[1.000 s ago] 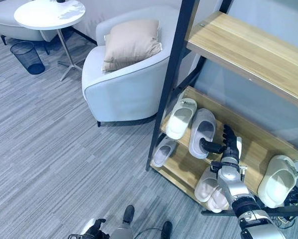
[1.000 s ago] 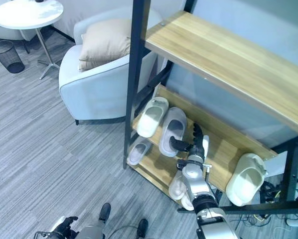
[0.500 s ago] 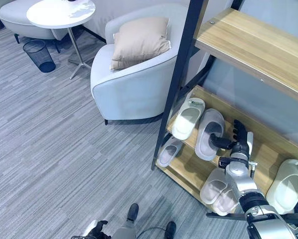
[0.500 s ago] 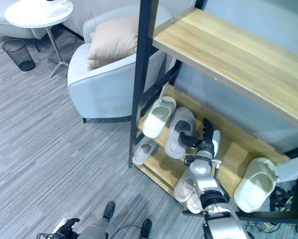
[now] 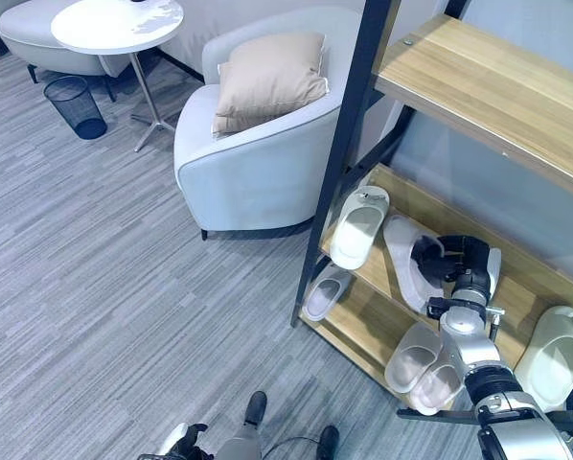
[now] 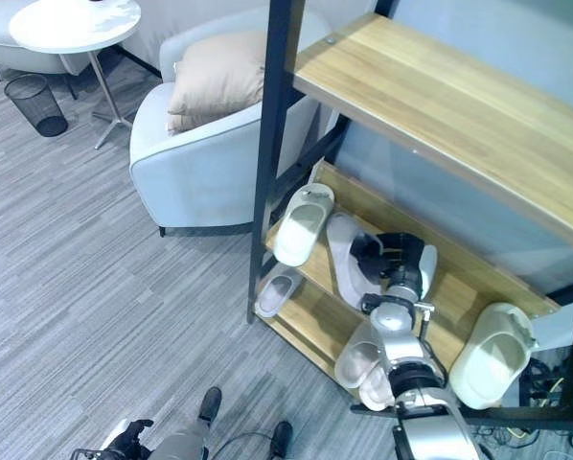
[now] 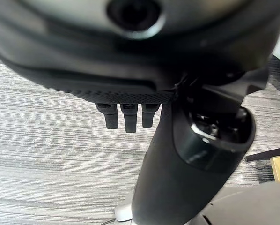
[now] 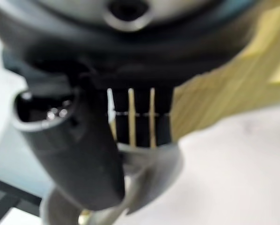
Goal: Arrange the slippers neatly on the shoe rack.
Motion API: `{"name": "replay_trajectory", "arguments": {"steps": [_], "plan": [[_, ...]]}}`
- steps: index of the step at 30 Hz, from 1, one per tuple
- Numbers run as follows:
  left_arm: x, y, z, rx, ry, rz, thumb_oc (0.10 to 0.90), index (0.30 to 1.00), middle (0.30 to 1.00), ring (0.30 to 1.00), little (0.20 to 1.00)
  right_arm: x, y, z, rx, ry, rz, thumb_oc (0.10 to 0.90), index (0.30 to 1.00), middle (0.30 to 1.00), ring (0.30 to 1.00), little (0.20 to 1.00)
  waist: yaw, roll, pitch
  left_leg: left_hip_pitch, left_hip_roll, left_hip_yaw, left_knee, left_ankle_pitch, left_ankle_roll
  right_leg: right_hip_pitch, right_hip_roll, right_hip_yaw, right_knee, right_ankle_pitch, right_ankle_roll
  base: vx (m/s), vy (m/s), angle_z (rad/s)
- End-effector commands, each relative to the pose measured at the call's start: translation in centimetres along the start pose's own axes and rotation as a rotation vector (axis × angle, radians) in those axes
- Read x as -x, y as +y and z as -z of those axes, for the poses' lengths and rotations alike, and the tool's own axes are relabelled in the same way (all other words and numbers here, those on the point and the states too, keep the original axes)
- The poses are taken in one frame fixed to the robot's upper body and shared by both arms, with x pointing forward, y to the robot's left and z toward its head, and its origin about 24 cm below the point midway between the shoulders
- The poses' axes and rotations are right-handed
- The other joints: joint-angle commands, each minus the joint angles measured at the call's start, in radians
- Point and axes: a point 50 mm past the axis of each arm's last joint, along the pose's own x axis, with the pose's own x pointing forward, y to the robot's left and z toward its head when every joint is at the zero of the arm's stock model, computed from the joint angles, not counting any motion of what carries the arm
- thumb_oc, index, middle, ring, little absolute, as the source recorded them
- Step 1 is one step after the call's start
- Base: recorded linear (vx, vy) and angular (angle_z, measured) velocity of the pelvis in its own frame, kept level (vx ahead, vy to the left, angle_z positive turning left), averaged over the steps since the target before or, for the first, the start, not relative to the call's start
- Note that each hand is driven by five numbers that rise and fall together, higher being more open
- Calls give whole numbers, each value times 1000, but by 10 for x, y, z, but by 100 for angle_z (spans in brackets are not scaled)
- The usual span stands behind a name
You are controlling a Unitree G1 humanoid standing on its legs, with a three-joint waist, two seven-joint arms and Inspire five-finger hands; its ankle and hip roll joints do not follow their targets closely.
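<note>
The black-framed wooden shoe rack [image 5: 478, 81] stands at right, with a pale grey armchair [image 5: 258, 163] holding a beige cushion [image 5: 270, 79] to its left. Far left are a round white side table [image 5: 117, 24] and a dark mesh wastebasket [image 5: 73, 105]. On the middle shelf lie a white slipper [image 5: 357, 228] and, to its right, a pale grey slipper [image 5: 409, 273] tilted on edge, clasped by the right hand [image 5: 456, 261] with curled fingers. Another white slipper [image 5: 553, 356] sits far right. The left hand [image 7: 126, 117] hangs over the floor, fingers spread, holding nothing
</note>
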Motion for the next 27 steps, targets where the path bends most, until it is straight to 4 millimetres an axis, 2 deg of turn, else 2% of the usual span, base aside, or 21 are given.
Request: {"name": "replay_trajectory", "arguments": {"steps": [1, 6, 10, 11, 20, 23, 27], "plan": [[2, -13, -5, -3, -6, 26, 800, 900, 900, 900, 900, -19, -46, -35, -13, -188, 169, 400, 300, 300, 300, 300, -3, 2, -12, 83, -30, 28, 3, -179, 13, 24, -27, 35, 13, -133, 52, 0, 0, 0], [1, -12, -3, 18, 12, 21, 800, 900, 900, 900, 900, -4, -56, -24, -24, -204, 184, 400, 300, 300, 300, 300, -27, 2, -16, 108, -24, 39, 3, -189, 14, 46, -22, 44, 13, -138, 49, 0, 0, 0], [3, -17, -1, 29, 24, 41, 800, 900, 900, 900, 900, 9, -56, -15, -65, -199, 179, 400, 300, 300, 300, 300, -43, 7, -24, 128, -20, 46, 3, -195, 16, 62, -19, 50, 13, -143, 46, -15, -19, -3], [4, -21, -1, 41, 29, 51, 800, 900, 900, 900, 900, 19, -51, -12, -116, -204, 150, 400, 300, 300, 300, 300, -56, 11, -28, 140, -15, 52, 3, -198, 17, 74, -18, 54, 13, -146, 43, -30, -33, -6], [6, -29, -2, 92, 37, 96, 800, 900, 900, 900, 900, 66, -28, 2, -316, -171, -158, 400, 300, 300, 300, 300, -112, 32, -43, 185, 5, 79, 3, -201, 9, 115, -6, 64, 13, -160, 26, -47, -38, -13], [6, -32, -2, 101, 36, 114, 800, 900, 900, 900, 900, 78, -21, -3, -395, -194, -260, 400, 300, 300, 300, 300, -126, 36, -41, 194, 12, 85, 3, -198, 7, 122, 1, 74, 13, -160, 21, -55, -47, -17], [6, -32, -4, 94, 26, 134, 800, 900, 900, 900, 900, 94, -21, -19, -383, -291, -422, 400, 300, 300, 300, 300, -143, 34, -30, 196, 23, 91, 3, -186, -1, 122, 12, 77, 13, -160, 16, -73, -58, -3]]}}
